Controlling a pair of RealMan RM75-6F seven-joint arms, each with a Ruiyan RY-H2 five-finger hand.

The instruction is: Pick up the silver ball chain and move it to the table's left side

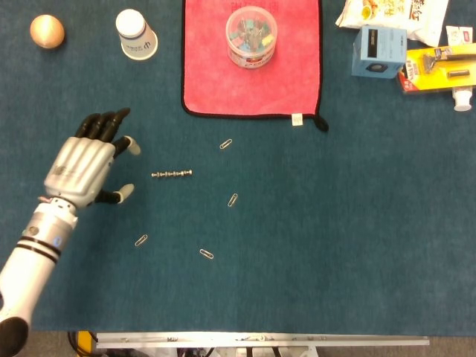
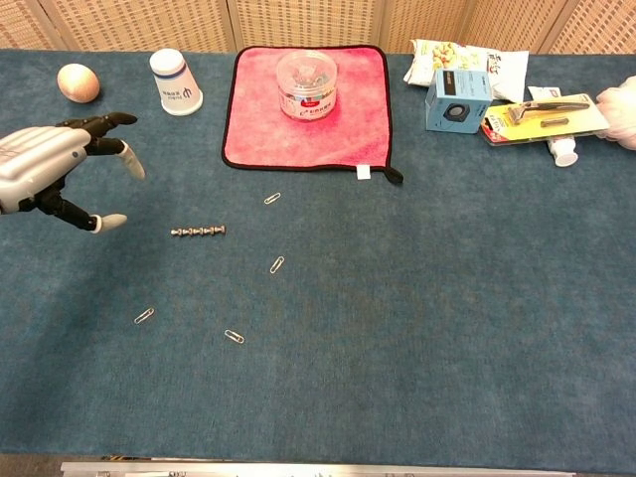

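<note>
The task is at its start: nothing is grasped yet, and the whole of the lift and the carry is left to do.

Nearest to the robot, at about 7 o'clock from the table's (image 1: 312, 245) middle, two paper clips (image 1: 206, 253) lie on the blue cloth, one toward the front edge and one further left. A little further in, the left hand (image 1: 83, 167) hovers at about 9 o'clock, fingers apart and holding nothing, the fingertips (image 1: 128, 190) pointing toward the chain. In the chest view it appears above the table, not touching it.

The chain (image 1: 172, 174) lies flat and straight on the cloth, just beside the left hand at its 3 o'clock side, not touched. It is left of the middle, but it is judged not yet at the table's left side. Two more clips lie to its right.

Far away, at 12 o'clock, a red cloth (image 1: 253, 82) carries a clear tub (image 1: 251, 35). A cup (image 1: 136, 33) and an egg (image 1: 47, 31) stand at about 10 o'clock.

The right hand shows in neither view.

What is left: the hand must come over the chain, close on it, lift it, and put it further left
</note>
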